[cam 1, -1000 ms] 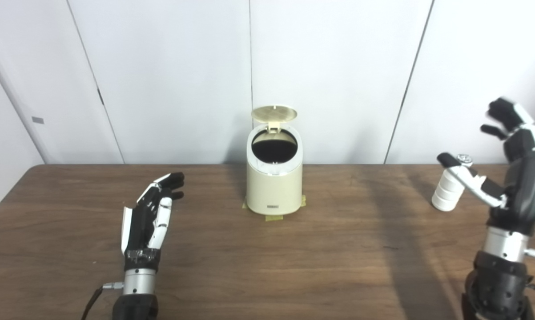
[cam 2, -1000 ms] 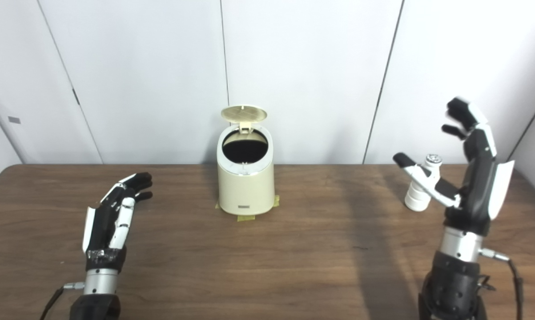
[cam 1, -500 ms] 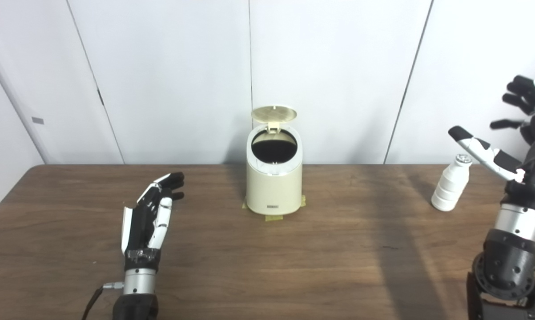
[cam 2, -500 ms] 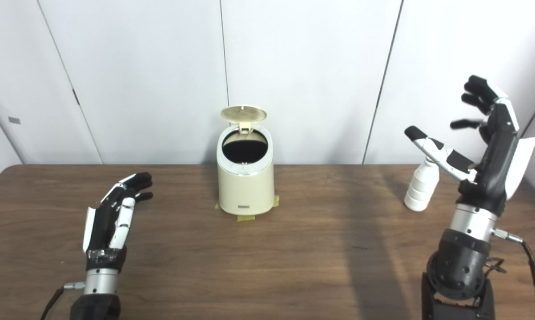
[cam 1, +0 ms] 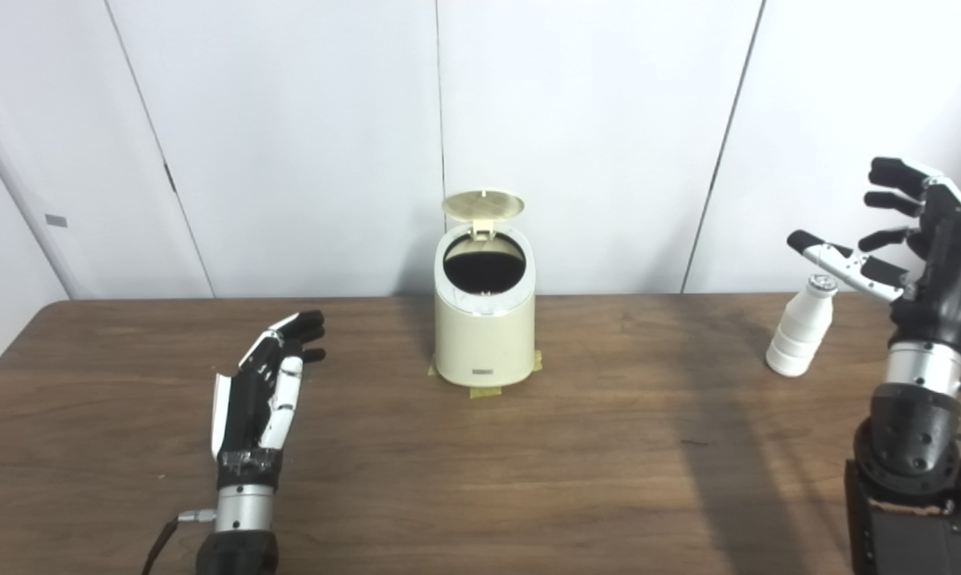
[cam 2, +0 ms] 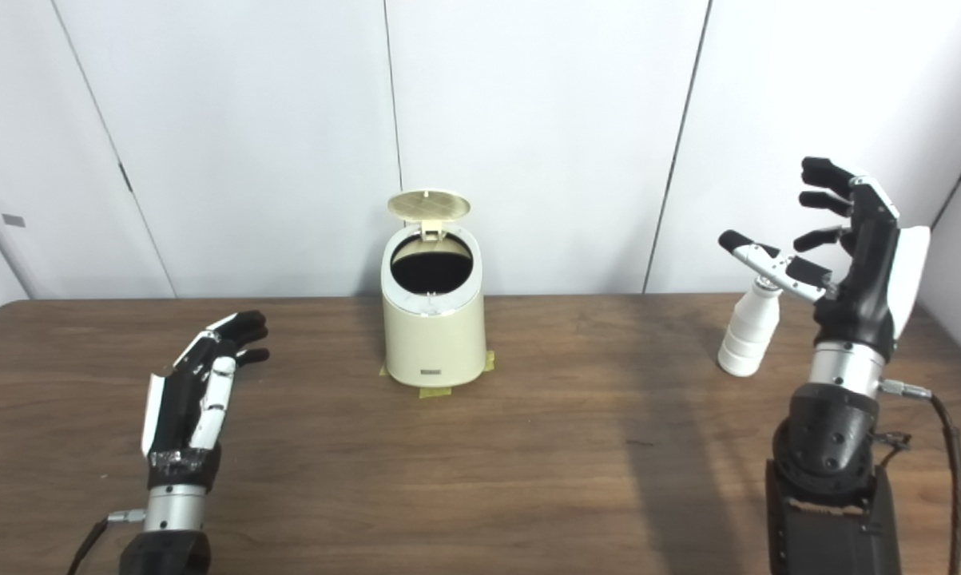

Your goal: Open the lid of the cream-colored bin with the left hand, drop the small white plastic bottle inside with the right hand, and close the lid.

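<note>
While the left hand (cam 1: 258, 399) rests low over the near left part of the tabletop (cam 1: 576, 471), its fingers (cam 1: 300, 329) stretched forward and a little apart, it has hold of nothing and sits well apart from everything else. Further right, toward the far middle of the tabletop, stands the cream-colored bin (cam 1: 484, 323), upright on a few strips of yellowish tape (cam 1: 486, 390) that show at its base. Its round lid (cam 1: 482, 205) is tipped up and back on the hinge at the far side, so the dark round opening faces up and slightly toward the near edge. A small label shows low on the bin's near face. Over on the far right, the small white plastic bottle (cam 2: 747, 335) stands upright on the tabletop, ribbed at the lower body and narrowing to a capped neck. The right hand (cam 2: 855, 255) is raised just beside it, above and a bit nearer, with its fingers (cam 2: 820, 171) spread wide and its thumb reaching out to the left across the bottle's cap; I cannot tell whether the thumb touches the cap, but the hand grips nothing. Behind everything runs a plain white panelled wall (cam 1: 304, 128).
</note>
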`<move>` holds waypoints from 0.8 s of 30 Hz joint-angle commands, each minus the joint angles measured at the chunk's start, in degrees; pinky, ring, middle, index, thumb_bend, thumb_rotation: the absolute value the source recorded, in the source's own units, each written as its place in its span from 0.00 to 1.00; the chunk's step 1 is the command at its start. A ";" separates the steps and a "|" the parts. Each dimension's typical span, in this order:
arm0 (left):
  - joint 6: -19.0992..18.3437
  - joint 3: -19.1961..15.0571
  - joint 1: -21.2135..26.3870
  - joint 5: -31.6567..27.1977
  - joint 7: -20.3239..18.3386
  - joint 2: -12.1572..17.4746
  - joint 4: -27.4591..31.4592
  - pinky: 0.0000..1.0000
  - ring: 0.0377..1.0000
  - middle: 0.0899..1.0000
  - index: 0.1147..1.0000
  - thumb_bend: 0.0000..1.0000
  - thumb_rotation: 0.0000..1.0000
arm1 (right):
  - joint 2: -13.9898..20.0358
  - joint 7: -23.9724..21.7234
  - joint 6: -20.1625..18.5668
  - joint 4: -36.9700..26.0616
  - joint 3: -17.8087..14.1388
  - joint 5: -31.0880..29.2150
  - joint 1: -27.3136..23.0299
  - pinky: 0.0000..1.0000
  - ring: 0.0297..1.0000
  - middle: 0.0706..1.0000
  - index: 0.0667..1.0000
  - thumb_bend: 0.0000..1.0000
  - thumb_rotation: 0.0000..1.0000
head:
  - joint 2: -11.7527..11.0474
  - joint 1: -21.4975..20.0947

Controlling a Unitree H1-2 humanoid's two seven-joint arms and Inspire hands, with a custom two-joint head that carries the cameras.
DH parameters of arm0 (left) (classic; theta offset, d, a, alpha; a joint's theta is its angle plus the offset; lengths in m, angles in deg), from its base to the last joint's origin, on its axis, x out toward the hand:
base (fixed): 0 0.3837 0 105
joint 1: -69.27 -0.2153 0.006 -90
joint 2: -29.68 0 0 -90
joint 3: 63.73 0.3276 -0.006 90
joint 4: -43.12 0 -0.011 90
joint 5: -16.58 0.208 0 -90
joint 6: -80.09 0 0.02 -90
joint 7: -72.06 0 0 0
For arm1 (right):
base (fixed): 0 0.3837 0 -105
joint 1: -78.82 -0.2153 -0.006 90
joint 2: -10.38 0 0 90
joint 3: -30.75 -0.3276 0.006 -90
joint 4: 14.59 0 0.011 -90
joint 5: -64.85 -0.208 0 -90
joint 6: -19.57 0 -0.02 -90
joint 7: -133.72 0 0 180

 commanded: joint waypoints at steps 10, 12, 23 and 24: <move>1.98 0.16 -3.08 3.11 0.83 0.51 -2.70 0.71 0.77 0.76 0.74 0.28 0.72 | 4.08 0.32 -0.41 5.37 0.59 1.87 -2.25 0.41 0.71 0.78 0.75 0.89 0.15 | -0.15 0.20; 2.08 0.20 -3.12 3.26 0.81 0.60 -2.61 0.71 0.77 0.77 0.74 0.28 0.73 | 4.53 0.24 -0.56 6.76 0.54 1.65 -2.38 0.41 0.68 0.80 0.77 0.88 0.17 | -0.12 0.13; 2.74 0.04 -3.28 2.58 0.63 0.76 -3.19 0.72 0.77 0.76 0.73 0.28 0.71 | 7.70 1.46 0.27 15.13 1.92 2.72 -4.14 0.43 0.67 0.79 0.79 0.88 0.17 | -0.17 -0.60; 2.78 0.06 -3.32 2.77 0.70 0.84 -3.14 0.71 0.77 0.76 0.73 0.28 0.70 | 7.79 1.56 0.08 15.67 1.94 2.73 -4.33 0.42 0.67 0.78 0.79 0.88 0.17 | -0.16 -0.75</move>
